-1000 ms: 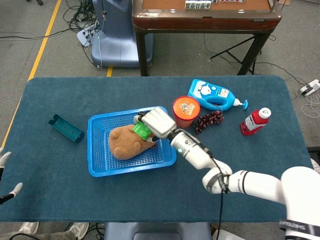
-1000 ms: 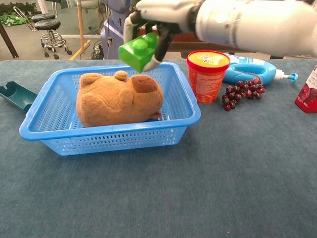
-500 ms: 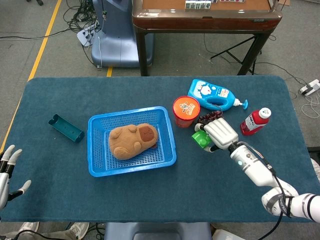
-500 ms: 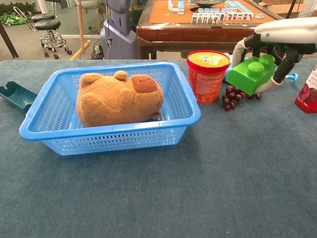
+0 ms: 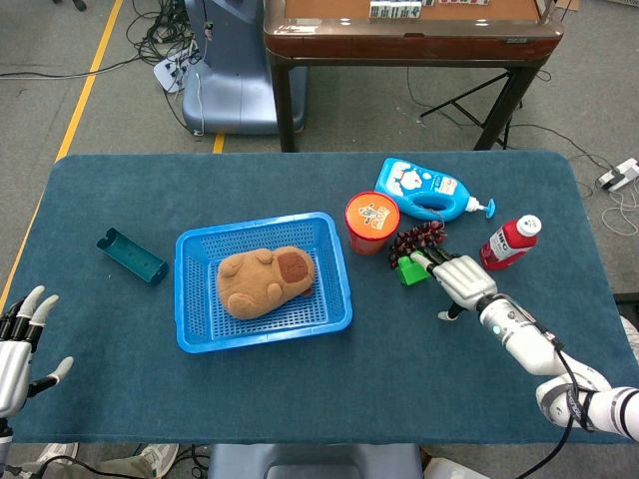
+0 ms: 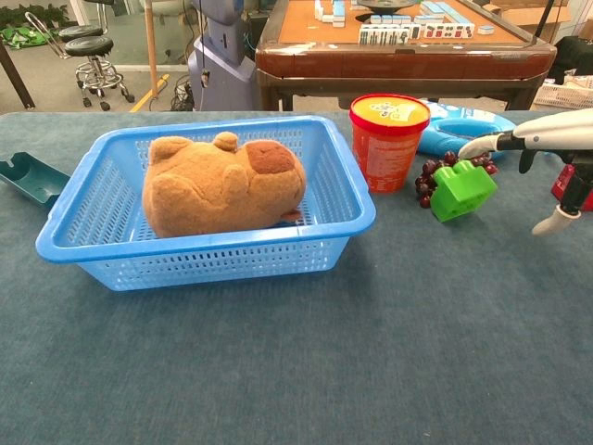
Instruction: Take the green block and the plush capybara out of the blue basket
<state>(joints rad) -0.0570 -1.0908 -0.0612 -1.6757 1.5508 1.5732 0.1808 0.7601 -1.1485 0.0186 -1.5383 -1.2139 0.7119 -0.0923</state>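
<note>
— One out: the green block [image 6: 462,189] sits tilted on the counter [image 5: 300,379] against the grapes [image 5: 419,239], my right hand [image 5: 461,280] released.
— Risk?
— It may topple. The plush capybara [image 5: 264,280] lies in the blue basket [image 5: 190,334]; my spread, empty left hand [image 5: 18,351] could drag both.

No legible text from my station: printing on the orange tub [image 5: 372,222], blue bottle [image 5: 424,189] and red bottle [image 5: 509,242] is too blurred.

Bright, even light — sharp (soft shadows)
</note>
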